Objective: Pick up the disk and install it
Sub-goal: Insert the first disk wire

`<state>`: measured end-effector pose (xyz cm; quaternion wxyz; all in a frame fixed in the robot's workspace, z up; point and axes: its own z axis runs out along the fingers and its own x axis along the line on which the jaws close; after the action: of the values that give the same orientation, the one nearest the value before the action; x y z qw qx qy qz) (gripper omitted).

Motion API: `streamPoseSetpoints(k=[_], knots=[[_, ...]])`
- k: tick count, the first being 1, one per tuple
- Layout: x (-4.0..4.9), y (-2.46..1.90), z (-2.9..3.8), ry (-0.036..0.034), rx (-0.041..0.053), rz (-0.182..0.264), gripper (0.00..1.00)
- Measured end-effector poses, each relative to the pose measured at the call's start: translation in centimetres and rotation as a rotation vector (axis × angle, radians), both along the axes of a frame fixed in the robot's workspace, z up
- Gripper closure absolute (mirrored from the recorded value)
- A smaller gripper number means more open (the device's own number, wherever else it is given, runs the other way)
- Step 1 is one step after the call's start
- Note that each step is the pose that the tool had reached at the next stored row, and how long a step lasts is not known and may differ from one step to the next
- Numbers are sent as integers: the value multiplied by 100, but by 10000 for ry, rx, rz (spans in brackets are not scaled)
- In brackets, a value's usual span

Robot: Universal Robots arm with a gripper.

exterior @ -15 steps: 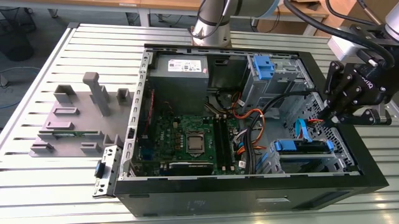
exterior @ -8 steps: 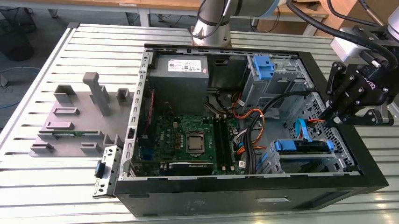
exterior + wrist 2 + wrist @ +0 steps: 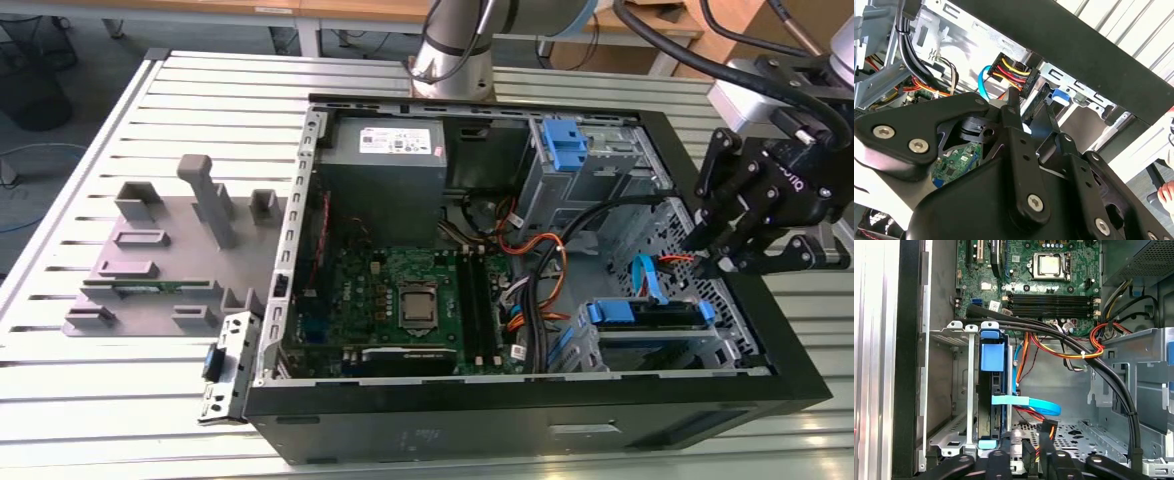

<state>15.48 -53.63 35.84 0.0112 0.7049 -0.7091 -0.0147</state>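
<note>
The flat silver-grey disk with blue rails (image 3: 650,312) sits in the open black computer case (image 3: 534,400). Above it, the black gripper (image 3: 727,262) looks nearly closed, maybe holding nothing.

Arm: one, its silver base column (image 3: 447,50) upright at the far side in the exterior view. Wrist: white housing (image 3: 761,95) above the fingers, upright. Gripper (image 3: 731,255): black linkage type, pointing down. Fingers (image 3: 1016,125): drawn close, tips nearly together in the second wrist view; whether they pinch anything cannot be told.
</note>
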Motion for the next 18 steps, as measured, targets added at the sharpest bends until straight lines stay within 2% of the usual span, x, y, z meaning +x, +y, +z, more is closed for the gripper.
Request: streamPoseSetpoints(k=[1, 4, 11, 15, 18], knots=[[0, 0, 0, 0, 0, 0, 64], [15, 1, -10, 0, 2, 1, 64], [119, 9, -39, 8, -19, 0, 64], [180, 10, -74, 46, -72, 1, 64], [180, 10, -94, 64, -144, -2, 64]])
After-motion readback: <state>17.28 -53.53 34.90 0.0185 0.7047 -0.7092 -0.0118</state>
